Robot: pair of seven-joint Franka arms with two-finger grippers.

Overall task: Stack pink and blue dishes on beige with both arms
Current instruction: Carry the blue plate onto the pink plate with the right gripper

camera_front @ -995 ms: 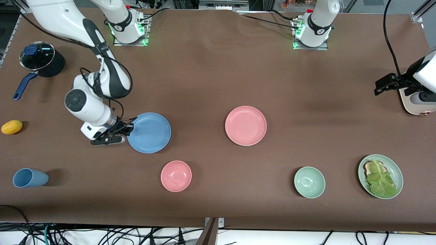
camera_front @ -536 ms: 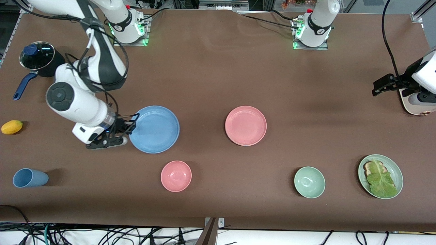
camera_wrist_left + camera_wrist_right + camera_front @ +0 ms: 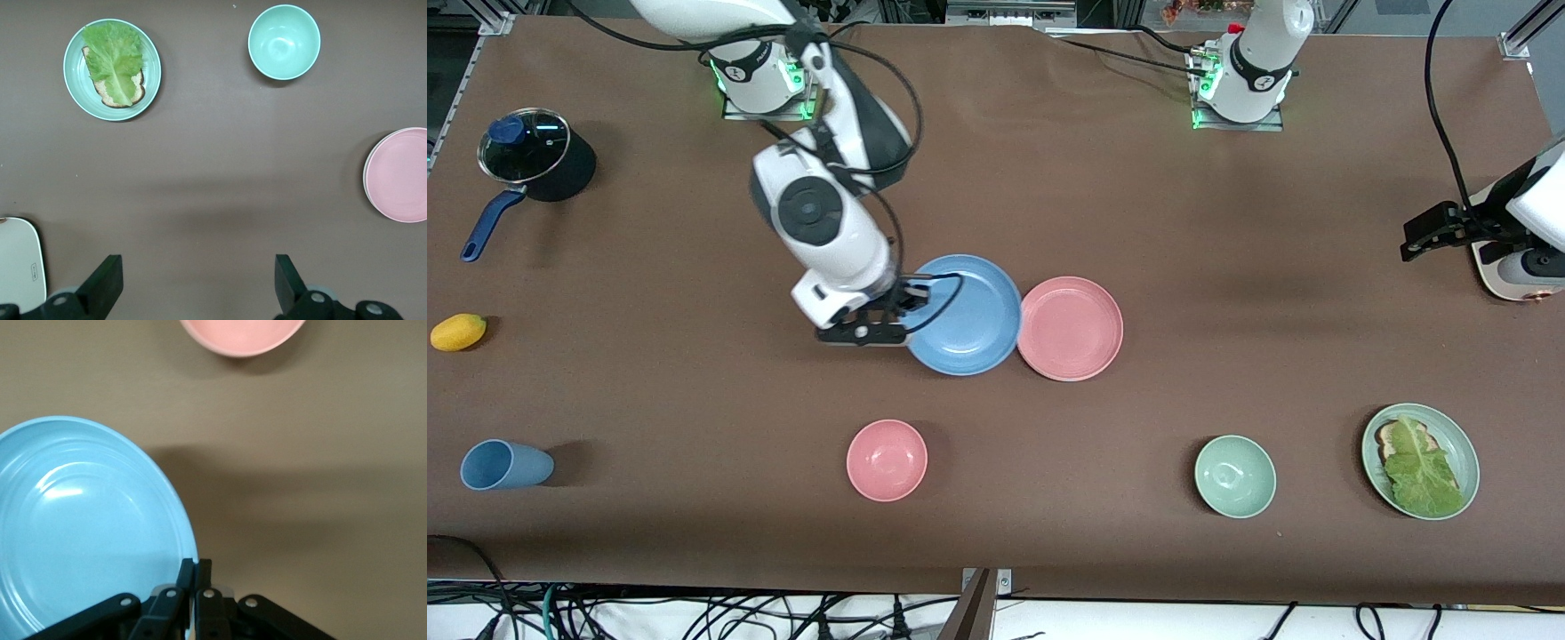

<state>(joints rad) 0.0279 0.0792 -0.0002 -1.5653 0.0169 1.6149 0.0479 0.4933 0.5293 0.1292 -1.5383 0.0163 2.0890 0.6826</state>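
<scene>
Right claw (image 3: 889,322), mid-frame in the front view, clamps the blue plate's (image 3: 966,315) rim, holding it beside the pink plate (image 3: 1071,328); left claw (image 3: 193,287), fingers apart, waits over the tabletop (image 3: 1227,222); nothing stacked yet.

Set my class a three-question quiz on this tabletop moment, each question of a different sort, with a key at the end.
1. True or false: the right gripper is shut on the rim of the blue plate.
2. Multiple choice: the blue plate's edge overlaps the rim of which thing? A) the pink plate B) the pink bowl C) the green bowl
3. Fill in: the left gripper, open, holds ____ and hangs at the left arm's end of the table, near a cream device.

Key
1. True; the right wrist view shows the fingers pinching the rim.
2. A; the blue plate is carried up in the air.
3. nothing
</scene>
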